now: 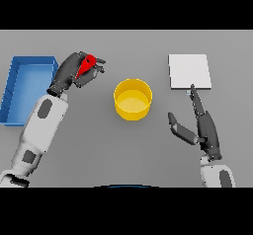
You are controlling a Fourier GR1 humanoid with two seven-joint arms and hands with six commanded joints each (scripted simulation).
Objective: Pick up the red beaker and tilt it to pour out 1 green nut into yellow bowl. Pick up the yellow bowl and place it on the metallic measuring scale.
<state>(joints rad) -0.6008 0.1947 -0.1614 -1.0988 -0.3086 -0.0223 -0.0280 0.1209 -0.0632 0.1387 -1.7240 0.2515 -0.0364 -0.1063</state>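
Observation:
My left hand (74,72) is curled round the red beaker (87,64), holding it tilted at the left of the yellow bowl (133,98), a short way apart from it. The bowl stands in the middle of the table; I see no green nut in it or elsewhere. The metallic measuring scale (189,71) is a pale square plate at the back right. My right hand (203,128) hovers with straight fingers to the right of the bowl, its fingertips just at the scale's front edge.
A blue tray (15,90) lies at the left edge of the table, right beside my left forearm.

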